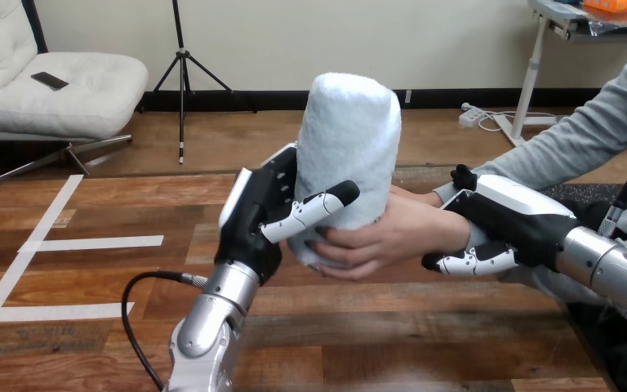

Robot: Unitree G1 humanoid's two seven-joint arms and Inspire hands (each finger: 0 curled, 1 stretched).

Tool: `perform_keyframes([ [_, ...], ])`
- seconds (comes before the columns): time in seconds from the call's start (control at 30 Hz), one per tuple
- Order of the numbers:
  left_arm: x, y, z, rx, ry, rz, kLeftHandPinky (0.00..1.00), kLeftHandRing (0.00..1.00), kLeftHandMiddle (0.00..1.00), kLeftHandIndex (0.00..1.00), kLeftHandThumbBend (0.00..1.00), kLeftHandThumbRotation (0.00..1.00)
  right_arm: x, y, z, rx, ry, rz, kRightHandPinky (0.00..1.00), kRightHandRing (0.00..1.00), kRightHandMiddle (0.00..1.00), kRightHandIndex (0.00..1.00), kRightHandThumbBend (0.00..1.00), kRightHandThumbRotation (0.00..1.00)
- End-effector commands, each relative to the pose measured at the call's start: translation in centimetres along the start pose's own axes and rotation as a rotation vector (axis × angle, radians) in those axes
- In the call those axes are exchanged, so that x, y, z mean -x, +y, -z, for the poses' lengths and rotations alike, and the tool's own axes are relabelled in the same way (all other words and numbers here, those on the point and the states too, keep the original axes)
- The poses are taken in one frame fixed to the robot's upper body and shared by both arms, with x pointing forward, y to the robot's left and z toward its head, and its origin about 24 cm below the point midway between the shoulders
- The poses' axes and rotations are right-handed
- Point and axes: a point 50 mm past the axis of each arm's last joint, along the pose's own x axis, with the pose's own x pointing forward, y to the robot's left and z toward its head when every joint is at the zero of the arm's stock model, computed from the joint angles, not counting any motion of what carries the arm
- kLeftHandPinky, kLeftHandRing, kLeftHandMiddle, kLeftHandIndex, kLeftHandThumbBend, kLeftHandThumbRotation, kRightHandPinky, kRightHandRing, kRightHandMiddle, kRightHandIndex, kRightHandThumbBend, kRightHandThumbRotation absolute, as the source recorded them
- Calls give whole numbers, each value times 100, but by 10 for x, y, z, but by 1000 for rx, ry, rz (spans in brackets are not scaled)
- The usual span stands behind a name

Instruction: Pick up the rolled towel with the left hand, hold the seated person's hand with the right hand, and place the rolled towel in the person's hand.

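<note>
Currently the rolled towel [351, 139] stands upright mid-frame, left hand [257, 208] wrapped round it, the person's hand [384, 241] cupping its base. Right hand [514, 216] clasps the person's wrist [449, 219]. Tape strips [90, 242] lie at the table's [424, 343] left.

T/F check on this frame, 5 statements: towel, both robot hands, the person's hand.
1. The rolled towel stands upright, above the table. True.
2. The left hand is open and clear of the towel. False: its thumb and fingers are curled round the towel.
3. The person's hand wraps the towel's lower end. True.
4. The right hand lies flat on the table. False: it is curled round the person's wrist, fingers over, thumb under.
5. The person's arm comes in from the view's left. False: it comes in from the right.
</note>
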Motion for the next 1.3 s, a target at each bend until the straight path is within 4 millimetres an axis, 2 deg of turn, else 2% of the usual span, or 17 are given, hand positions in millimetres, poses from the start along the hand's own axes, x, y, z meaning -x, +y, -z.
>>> perform_keyframes([
  [0.0,-13,-11,-15,-18,-67,69,86,91,90,90,100,98,-4,-15,-9,7,-43,57,24,28,34,36,48,39],
  [0.33,-12,-11,-15,-2,-70,68,98,97,93,93,100,100,-3,-14,-8,7,-44,58,24,28,34,36,48,38],
  [0.93,-13,-8,-15,13,-69,44,100,100,98,95,100,100,-3,-13,-8,8,-42,55,26,29,35,38,50,37],
  [1.13,-13,-7,-16,20,-70,36,100,100,99,96,100,100,-3,-13,-7,-1,-30,38,29,33,38,41,55,41],
  [1.27,-13,-6,-16,22,-70,30,100,100,99,96,100,100,-3,-14,-6,-7,-14,20,37,41,46,48,65,48],
])
